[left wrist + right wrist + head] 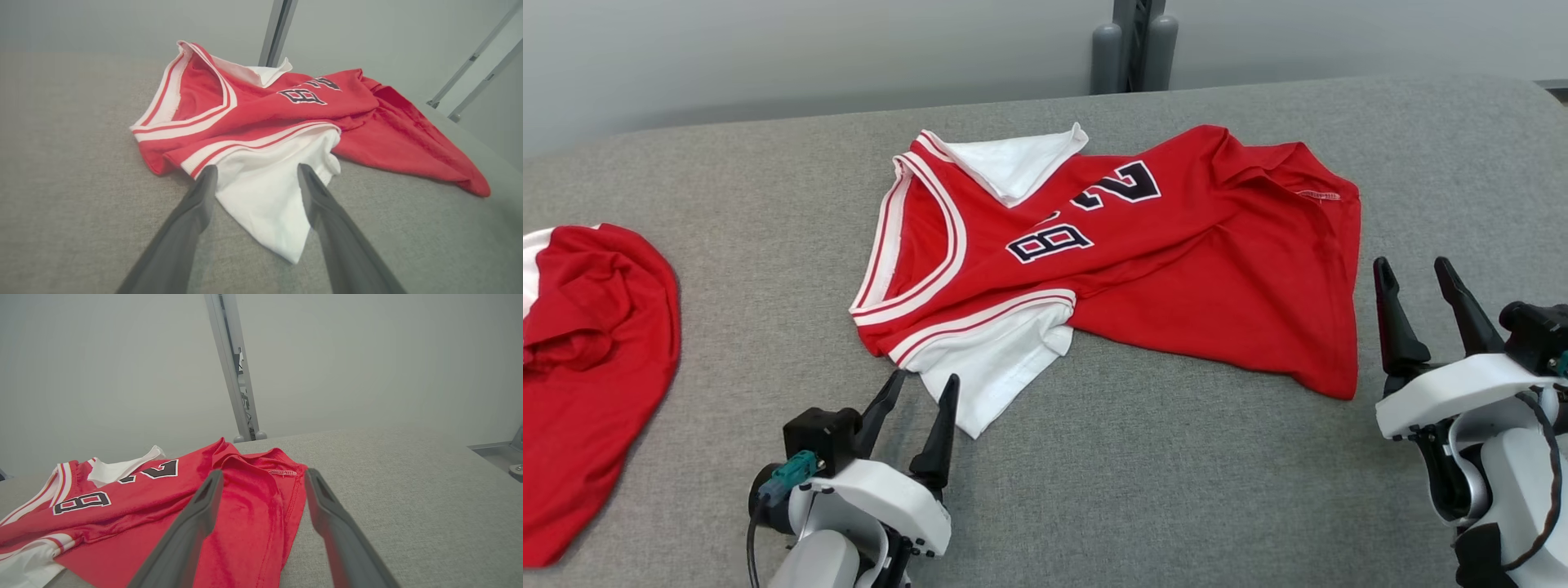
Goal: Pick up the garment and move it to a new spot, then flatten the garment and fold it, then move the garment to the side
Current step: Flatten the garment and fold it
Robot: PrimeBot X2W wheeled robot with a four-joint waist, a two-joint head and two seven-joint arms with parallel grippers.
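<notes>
Saw a red basketball jersey [1176, 269] lying rumpled near the middle of the grey fabric-covered table [1176, 490], with the neck opening toward the robot's left and the hem toward its right, resting flat on the cloth and held by neither arm. Noted white-and-red striped trim round the V-neck [952, 245], a white sleeve [992, 371] spilling toward the near edge, another white flap [1013, 163] on the far side, and a black B [1049, 242] outlined in white on the chest, with a digit beside it, harder to read. Found the left gripper [925, 377] low at the near white sleeve, with both dark fingers spread apart and gripping nothing; in the left wrist view, saw the same gripper [257, 166] with the sleeve [265, 196] lying between and under the 2 spread fingers, but could not tell about contact with the cloth. Found the right gripper [1411, 262] just beside the hem at the jersey's right side, fingers likewise parted and empty; in the right wrist view, saw that gripper [263, 471] pointing over the hem corner of the jersey [143, 506]. Spotted a 2nd red garment [596, 351] heaped at the table's left edge, well apart from the jersey, and a grey post [1135, 45] behind the far edge against a pale wall
</notes>
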